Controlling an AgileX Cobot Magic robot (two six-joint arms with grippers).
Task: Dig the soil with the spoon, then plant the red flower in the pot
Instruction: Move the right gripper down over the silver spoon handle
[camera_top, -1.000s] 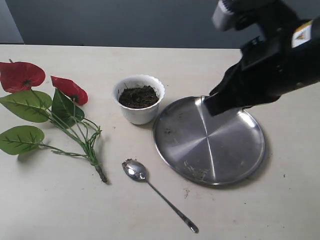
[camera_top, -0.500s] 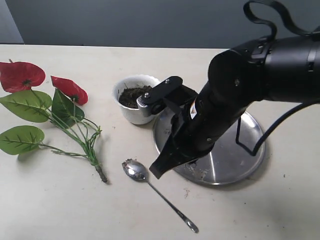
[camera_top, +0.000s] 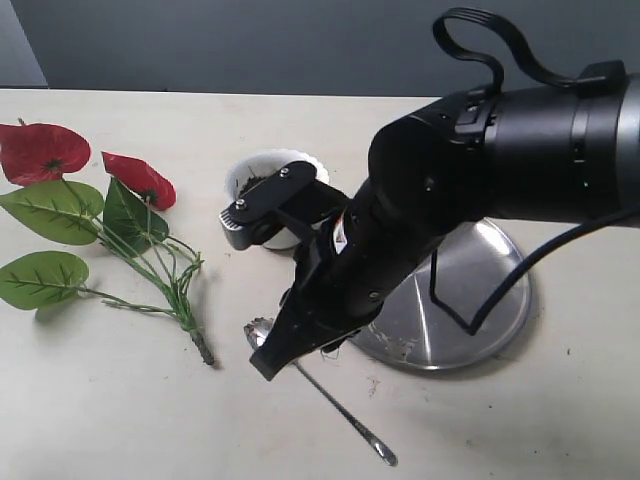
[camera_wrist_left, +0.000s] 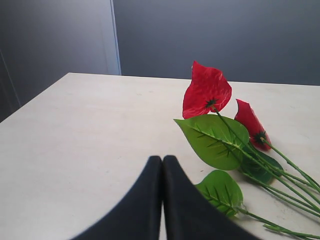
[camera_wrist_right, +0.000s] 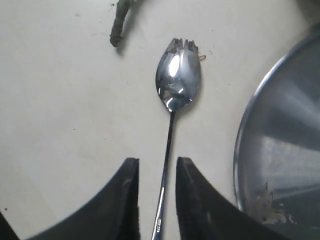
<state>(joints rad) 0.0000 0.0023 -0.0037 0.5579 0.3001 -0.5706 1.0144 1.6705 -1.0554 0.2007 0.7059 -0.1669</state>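
Observation:
The steel spoon (camera_wrist_right: 177, 80) lies on the table, its bowl near the flower's stem end (camera_wrist_right: 120, 30). My right gripper (camera_wrist_right: 156, 167) is open and its fingers straddle the thin handle (camera_top: 345, 420) without touching it. In the exterior view that gripper (camera_top: 265, 368) hangs low over the spoon and covers most of its bowl. The white pot (camera_top: 262, 165) with dark soil (camera_top: 250, 182) is half hidden behind the arm. The red flower (camera_top: 45, 150) lies flat at the left. My left gripper (camera_wrist_left: 162, 160) is shut and empty, well away from the flower's leaves (camera_wrist_left: 215, 140).
A large round steel plate (camera_top: 490, 300) with soil crumbs lies right of the spoon, its rim (camera_wrist_right: 245, 150) close beside the right finger. The right arm's bulk spans the plate and pot. The table's far edge meets a dark wall.
The right arm swung from the back right across the plate, leftward and down, until its open fingers stood over the spoon's handle. Spoon, pot and flower have not moved.

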